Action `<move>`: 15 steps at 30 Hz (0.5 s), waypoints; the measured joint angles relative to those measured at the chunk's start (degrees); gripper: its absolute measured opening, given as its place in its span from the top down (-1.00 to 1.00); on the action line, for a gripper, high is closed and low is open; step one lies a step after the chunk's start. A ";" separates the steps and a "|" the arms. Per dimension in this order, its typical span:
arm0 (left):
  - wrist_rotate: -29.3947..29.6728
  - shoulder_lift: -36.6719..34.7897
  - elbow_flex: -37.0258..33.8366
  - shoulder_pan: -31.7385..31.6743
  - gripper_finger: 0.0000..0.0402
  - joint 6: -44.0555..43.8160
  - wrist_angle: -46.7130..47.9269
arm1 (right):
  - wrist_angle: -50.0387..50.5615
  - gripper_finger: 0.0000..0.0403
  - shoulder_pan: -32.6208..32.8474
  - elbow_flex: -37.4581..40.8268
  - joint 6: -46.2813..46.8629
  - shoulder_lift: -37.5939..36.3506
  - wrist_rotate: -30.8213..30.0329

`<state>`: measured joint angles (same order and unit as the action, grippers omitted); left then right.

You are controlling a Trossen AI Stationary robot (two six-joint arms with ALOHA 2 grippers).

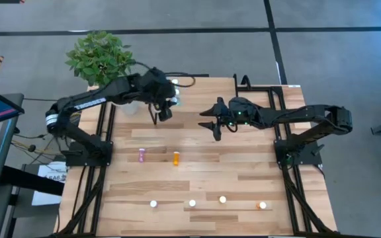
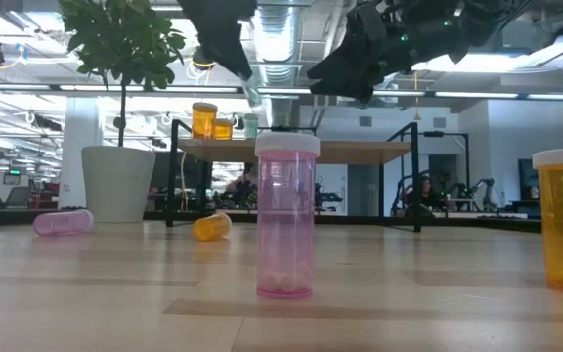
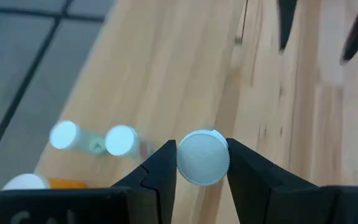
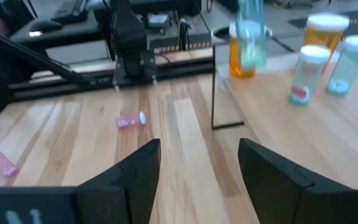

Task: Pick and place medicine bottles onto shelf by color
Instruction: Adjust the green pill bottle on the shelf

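My left gripper (image 1: pixel 163 112) hangs over the shelf (image 2: pixel 360 150) at the table's far side, shut on a pale teal bottle (image 4: pixel 250 31). Two teal bottles (image 4: pixel 309 74) and two orange ones (image 2: pixel 204 119) stand upright on the shelf top. My right gripper (image 1: pixel 215 129) hovers open to the right of the left one, with nothing between its fingers (image 4: pixel 148 168). On the table, a pink bottle (image 1: pixel 142 155) and an orange one (image 1: pixel 176 158) lie on their sides. Several more bottles stand upright near the front edge, among them a pink one (image 2: pixel 285 215). My left gripper pinches the teal bottle between its two fingers, just below the white cap (image 3: pixel 202 157), which faces the wrist camera. The fingers slant down from above. The bottle is lifted clear and hangs tilted above the shelf top (image 2: pixel 250 93).
A potted plant (image 1: pixel 101 56) in a white pot (image 2: pixel 117 184) stands at the far left corner, beside the shelf. The shelf's thin black legs (image 4: pixel 213 87) rise from the table between the arms. People and equipment show in the room beyond.
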<state>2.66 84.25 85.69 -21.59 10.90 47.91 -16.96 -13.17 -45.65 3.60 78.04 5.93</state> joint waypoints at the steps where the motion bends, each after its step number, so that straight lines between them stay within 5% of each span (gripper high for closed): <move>1: 0.59 1.49 1.49 0.02 0.48 0.32 1.94 | -0.30 -0.18 0.00 0.00 0.00 -0.02 0.02; 15: 4.17 8.80 6.19 -0.65 0.48 1.94 8.42 | 0.44 -0.18 0.48 0.00 -0.19 -0.07 0.02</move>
<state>6.83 93.06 91.88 -22.24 12.84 56.34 -16.51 -12.69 -45.65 3.41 77.97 5.96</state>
